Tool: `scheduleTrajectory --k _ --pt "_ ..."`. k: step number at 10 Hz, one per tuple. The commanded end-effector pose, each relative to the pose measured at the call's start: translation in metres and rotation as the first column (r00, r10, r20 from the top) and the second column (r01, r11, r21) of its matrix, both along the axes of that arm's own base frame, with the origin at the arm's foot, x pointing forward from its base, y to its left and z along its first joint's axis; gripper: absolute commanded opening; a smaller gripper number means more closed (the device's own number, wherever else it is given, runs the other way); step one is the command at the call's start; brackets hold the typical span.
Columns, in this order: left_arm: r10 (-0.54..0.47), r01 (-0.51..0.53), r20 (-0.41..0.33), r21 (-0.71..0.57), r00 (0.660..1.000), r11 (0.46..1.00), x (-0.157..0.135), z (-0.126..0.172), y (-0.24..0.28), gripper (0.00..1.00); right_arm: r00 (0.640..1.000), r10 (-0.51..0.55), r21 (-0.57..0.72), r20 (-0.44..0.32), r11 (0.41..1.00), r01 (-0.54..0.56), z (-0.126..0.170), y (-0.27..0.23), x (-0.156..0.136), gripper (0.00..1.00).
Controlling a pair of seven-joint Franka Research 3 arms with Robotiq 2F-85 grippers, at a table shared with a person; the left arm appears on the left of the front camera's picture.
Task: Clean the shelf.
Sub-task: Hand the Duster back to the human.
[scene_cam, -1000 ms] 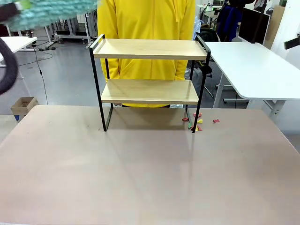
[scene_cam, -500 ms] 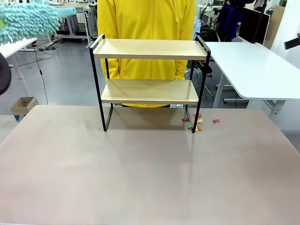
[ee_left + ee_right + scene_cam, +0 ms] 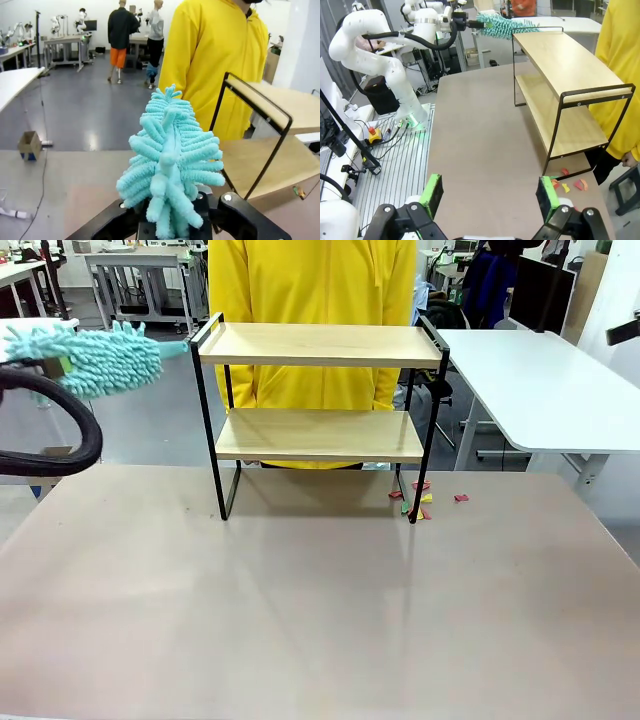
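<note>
The left gripper [image 3: 172, 227] gripped a turquoise microfiber duster [image 3: 100, 358] just left of the shelf [image 3: 320, 415], which stood mid-table before a person [image 3: 312, 285]. Retreat step; next, let go of the duster. The right gripper [image 3: 490, 197] hung wide apart.

Bare table [image 3: 320, 620] lies open before the shelf [image 3: 320, 390]; person [image 3: 312, 280] behind.
</note>
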State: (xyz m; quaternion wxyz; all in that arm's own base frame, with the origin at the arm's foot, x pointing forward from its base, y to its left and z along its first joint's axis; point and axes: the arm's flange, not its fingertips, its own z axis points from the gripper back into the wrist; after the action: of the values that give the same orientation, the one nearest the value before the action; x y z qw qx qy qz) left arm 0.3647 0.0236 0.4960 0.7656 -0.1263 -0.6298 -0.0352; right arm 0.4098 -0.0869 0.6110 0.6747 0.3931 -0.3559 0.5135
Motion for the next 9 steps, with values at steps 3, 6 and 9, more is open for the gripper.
scheduleTrajectory --k 3,6,9 --pt "0.018 -0.018 0.006 0.000 1.000 1.000 0.001 -0.008 -0.001 0.17 1.000 0.011 -0.004 0.012 1.000 -0.010 0.001 -0.001 -0.002 1.00" --pt "0.018 -0.018 0.006 0.000 1.000 1.000 0.001 -0.008 -0.001 0.17 1.000 0.011 -0.004 0.012 1.000 -0.010 0.001 -0.001 -0.002 1.00" --pt "0.018 -0.018 0.006 0.000 1.000 1.000 0.001 -0.008 -0.001 0.17 1.000 0.011 -0.004 0.012 1.000 -0.010 0.001 -0.001 -0.002 1.00"
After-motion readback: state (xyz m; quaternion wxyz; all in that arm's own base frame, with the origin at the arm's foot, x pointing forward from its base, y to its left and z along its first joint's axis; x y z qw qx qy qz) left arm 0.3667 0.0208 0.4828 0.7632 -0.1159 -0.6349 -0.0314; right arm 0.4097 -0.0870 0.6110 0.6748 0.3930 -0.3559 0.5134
